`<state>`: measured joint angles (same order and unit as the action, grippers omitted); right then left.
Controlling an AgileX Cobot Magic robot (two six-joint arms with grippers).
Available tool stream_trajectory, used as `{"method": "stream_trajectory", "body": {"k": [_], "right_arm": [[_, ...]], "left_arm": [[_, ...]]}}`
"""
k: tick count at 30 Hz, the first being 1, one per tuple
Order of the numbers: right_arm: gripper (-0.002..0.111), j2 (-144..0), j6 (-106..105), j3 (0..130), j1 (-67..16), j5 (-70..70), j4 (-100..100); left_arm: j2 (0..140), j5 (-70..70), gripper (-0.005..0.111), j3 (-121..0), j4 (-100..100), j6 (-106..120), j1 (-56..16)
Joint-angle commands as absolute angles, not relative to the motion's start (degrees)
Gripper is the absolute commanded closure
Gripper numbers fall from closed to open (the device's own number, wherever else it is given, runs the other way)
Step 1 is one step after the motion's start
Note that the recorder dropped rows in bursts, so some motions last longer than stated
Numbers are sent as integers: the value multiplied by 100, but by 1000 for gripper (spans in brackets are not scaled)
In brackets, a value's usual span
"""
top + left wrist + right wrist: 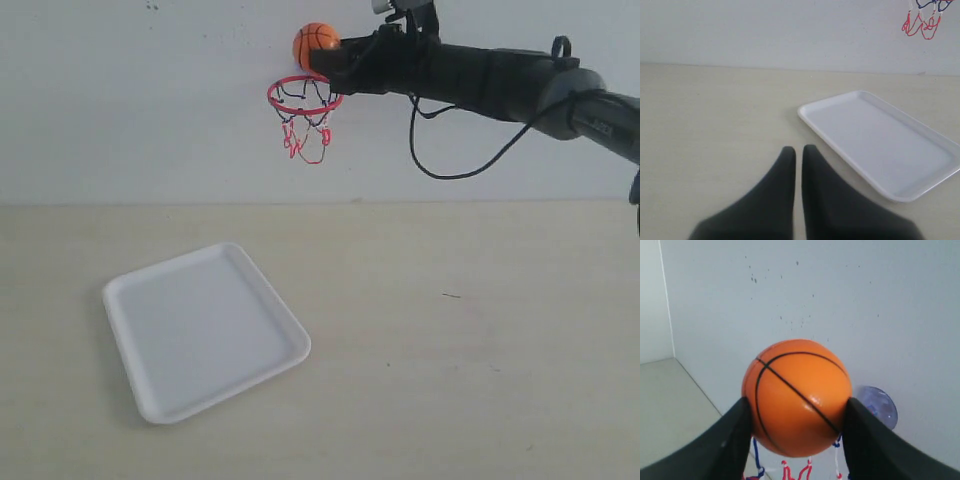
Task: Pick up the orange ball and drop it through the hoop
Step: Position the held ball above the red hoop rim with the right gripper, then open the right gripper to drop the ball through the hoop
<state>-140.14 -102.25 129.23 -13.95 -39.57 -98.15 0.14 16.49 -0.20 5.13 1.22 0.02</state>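
Note:
The orange ball (314, 43) hangs high against the wall, just above the hoop (304, 95), whose red rim carries a dangling string net. My right gripper (322, 55) reaches in from the right and is shut on the ball. In the right wrist view the ball (797, 397) fills the gap between both fingers, with the net strings (795, 471) below it and the suction-cup mount (879, 405) behind. My left gripper (798, 152) hovers low over the table, shut and holding nothing; it is out of the exterior view. The net's lower end (921, 22) shows in the left wrist view.
A white tray (205, 328) lies on the pale wooden table left of centre, below and in front of the hoop; the tray (880, 140) sits well ahead and to the right of my left fingertips. A black cable (455, 165) loops beneath the right arm. The wall stands close behind the hoop.

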Motion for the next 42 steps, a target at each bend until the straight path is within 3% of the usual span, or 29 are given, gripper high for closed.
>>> {"method": "stream_trajectory", "body": {"k": [1,29,31,34,37,39,42], "right_arm": [[108,-14177,-10190,13250,-1567,-3480,-9826],[106,-14262,-9169,13265,-1651,-2777,-8470],[97,-14262,-9039,13265,-1651,-2777,-8470],[73,-14262,-8870,13265,-1651,-2752,-8460],[36,-14262,-8632,13265,-1651,-2504,-8460],[18,-14262,-8501,13265,-1651,-2385,-8460],[7,-14262,-8451,13265,-1651,-2362,-8447]], "left_arm": [[0,1635,103,0,507,82,12],[0,1635,103,0,507,82,12],[0,1635,103,0,507,82,12],[0,1635,103,0,507,82,12],[0,1635,103,0,507,82,12],[0,1635,103,0,507,82,12],[0,1635,103,0,507,82,12]]}}
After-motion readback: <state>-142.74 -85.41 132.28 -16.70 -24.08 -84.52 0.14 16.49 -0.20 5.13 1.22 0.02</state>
